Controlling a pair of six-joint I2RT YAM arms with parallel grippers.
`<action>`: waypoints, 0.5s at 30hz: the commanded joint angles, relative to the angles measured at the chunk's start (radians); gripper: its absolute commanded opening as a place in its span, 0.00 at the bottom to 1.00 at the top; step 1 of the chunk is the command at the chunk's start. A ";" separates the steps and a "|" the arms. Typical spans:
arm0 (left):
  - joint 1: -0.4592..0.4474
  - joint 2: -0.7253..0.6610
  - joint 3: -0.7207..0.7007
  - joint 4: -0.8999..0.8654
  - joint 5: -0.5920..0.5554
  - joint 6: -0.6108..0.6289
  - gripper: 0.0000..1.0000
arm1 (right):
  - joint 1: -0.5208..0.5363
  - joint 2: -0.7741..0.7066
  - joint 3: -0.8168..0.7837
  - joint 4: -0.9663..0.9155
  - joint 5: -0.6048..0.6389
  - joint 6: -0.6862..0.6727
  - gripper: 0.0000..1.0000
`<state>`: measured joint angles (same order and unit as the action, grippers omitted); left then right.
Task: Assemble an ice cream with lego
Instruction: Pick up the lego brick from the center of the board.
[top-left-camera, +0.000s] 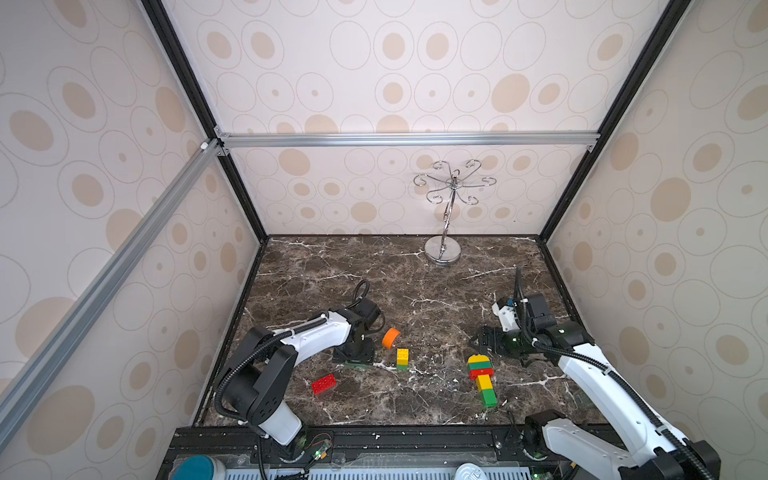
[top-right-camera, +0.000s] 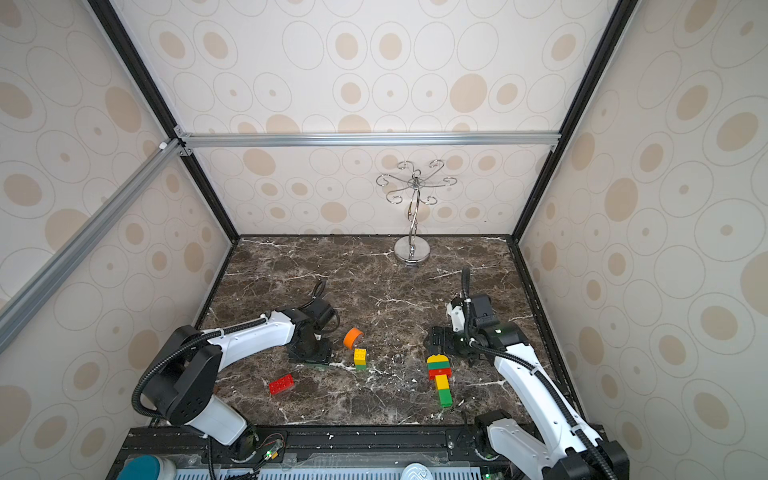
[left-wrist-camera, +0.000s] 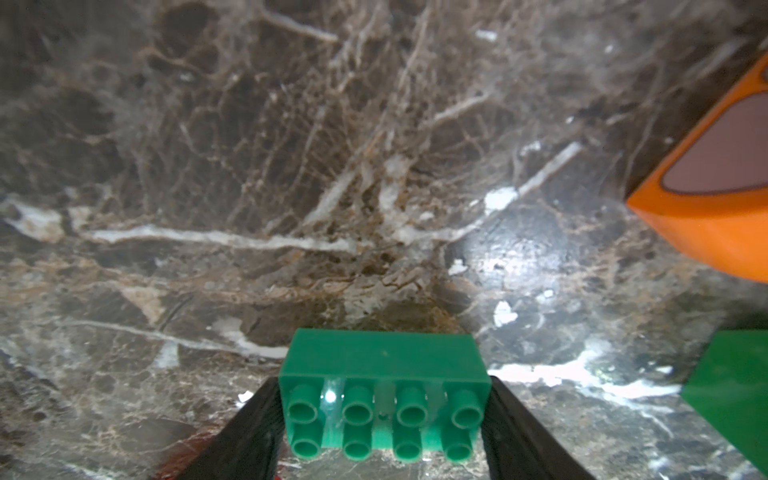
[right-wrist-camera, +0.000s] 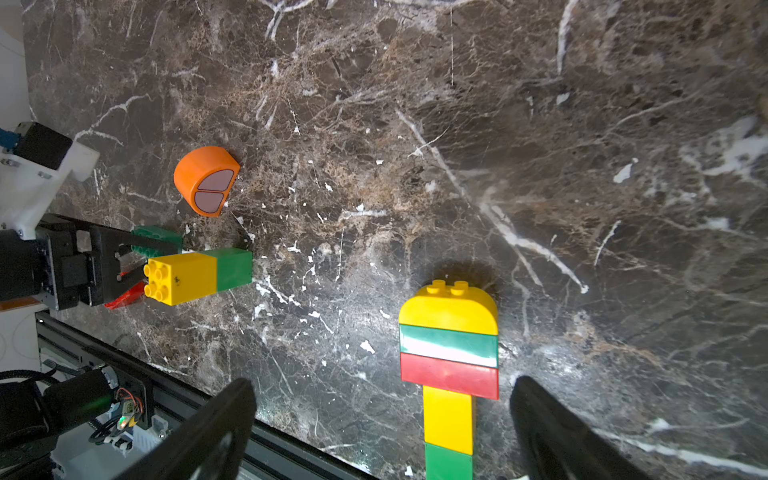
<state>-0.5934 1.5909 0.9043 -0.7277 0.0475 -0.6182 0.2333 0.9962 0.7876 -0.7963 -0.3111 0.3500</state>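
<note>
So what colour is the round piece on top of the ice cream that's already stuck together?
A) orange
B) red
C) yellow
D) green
C: the yellow round piece caps the ice cream, right above its green and red layers; the orange round piece lies loose, apart from it.

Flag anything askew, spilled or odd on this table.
The orange domed piece lies tipped on its side with its two greyish panels showing, beside the yellow-green stack. Small white flecks litter the marble table. The assembled ice cream lies flat and looks intact.
</note>
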 joint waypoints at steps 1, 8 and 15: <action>0.008 -0.023 0.032 -0.011 -0.008 -0.017 0.72 | -0.008 -0.005 -0.011 -0.003 0.004 -0.016 0.98; 0.008 -0.020 0.025 -0.003 0.001 -0.021 0.71 | -0.008 -0.008 -0.011 -0.003 0.004 -0.016 0.98; 0.007 -0.044 0.026 -0.011 -0.006 -0.048 0.57 | -0.008 -0.008 -0.012 -0.003 0.005 -0.016 0.99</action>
<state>-0.5934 1.5814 0.9054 -0.7204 0.0475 -0.6392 0.2333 0.9962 0.7868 -0.7940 -0.3107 0.3496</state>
